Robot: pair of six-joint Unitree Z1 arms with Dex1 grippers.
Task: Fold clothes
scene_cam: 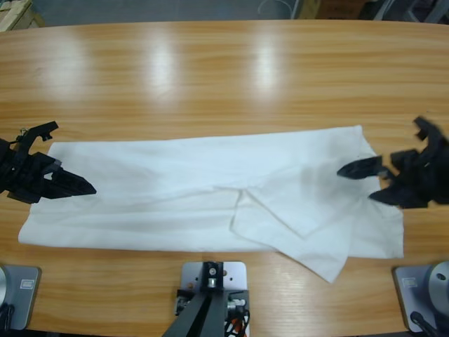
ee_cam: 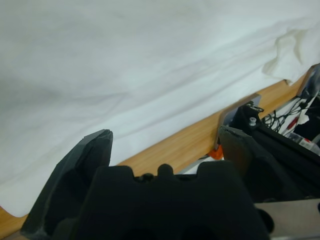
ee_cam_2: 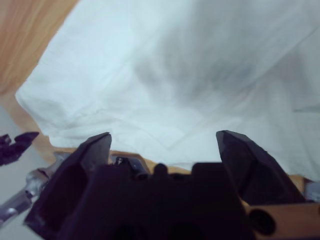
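Step in hand: I judge this mid-fold, with my right gripper moving. The white shirt (scene_cam: pixel 182 189) is already narrowed to a long band, and neither of my pincers has hold of it.
Shirt, where: it lies flat along the near half of the wooden table (scene_cam: pixel 224 77), running from 9 o'clock to 3 o'clock in the high view. One loose flap (scene_cam: pixel 302 232) is turned over toward 5 o'clock and pokes past the near hem.
Left gripper (scene_cam: pixel 74 186): at 9 o'clock, over the shirt's left end. My jaws stand well apart with nothing between them. In my left wrist view the cloth (ee_cam: pixel 150 75) fills the upper part and the table edge shows below it.
Right gripper (scene_cam: pixel 375 182): at 3 o'clock, over the shirt's right end. My jaws are spread wide and empty. In my right wrist view the cloth (ee_cam_2: pixel 200 75) lies just ahead of the tips.
Contact: neither set of tips touches the cloth; both hang above it.
Next move, my judgement: each pincer needs to drop onto its own end, pinch an edge of the thin cloth, and bring the ends toward the middle. The stray flap at 5 o'clock should be tucked in first or it will spoil the fold.
Count: one shirt, one table, two grippers, both mine.
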